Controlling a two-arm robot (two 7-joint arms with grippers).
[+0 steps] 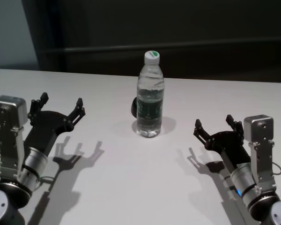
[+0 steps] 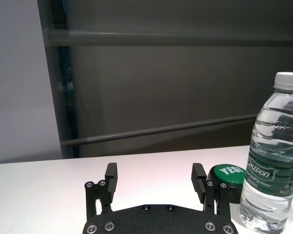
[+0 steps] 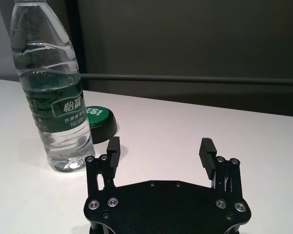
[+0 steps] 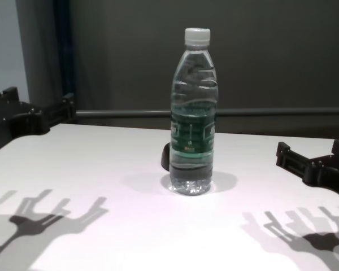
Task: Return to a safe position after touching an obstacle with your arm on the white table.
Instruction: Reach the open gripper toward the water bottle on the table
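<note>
White table (image 1: 131,187) with upright "Bestbon" bottle (image 1: 150,96), green "YES!" button (image 3: 98,118) behind; both hands spread.

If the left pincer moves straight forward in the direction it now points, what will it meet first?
Probably nothing on the table: the open left pincer aims past the water bottle and green button, both off to one side, toward the dark wall. Depth is uncertain.

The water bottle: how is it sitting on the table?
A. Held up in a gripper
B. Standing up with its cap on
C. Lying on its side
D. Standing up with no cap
B: the water bottle stands upright on the white table, white cap on, apart from both open grippers.
</note>
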